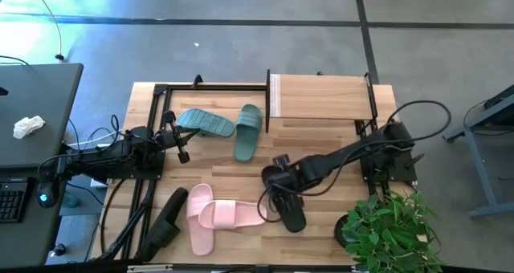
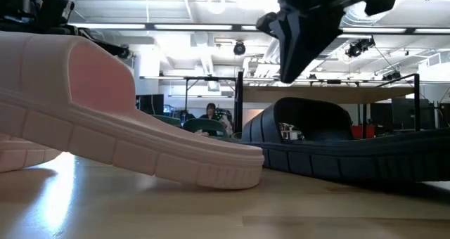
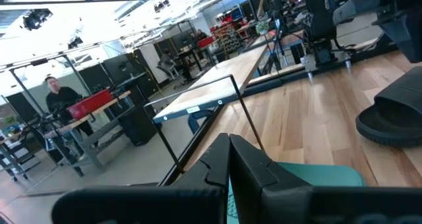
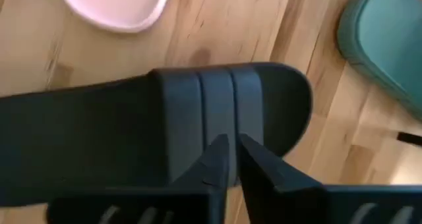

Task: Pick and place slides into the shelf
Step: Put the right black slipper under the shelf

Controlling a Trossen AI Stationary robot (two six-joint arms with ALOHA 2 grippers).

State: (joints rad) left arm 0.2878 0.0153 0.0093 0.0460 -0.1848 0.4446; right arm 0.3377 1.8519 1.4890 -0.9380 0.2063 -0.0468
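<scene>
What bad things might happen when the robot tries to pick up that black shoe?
The right end effector hangs over the black slide's strap with its fingers nearly together, so it might push the strap down instead of grabbing it. A pink slide lies close beside the black one, so lifting or dragging could bump it. The potted plant sits near the right arm, and a wide swing toward the shelf might brush its leaves.

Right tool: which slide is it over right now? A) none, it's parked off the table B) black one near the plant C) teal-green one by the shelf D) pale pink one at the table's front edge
B: in the high view the right tool sits over the black slide beside the plant, and its wrist view shows the black strap just past the fingertips.
</scene>
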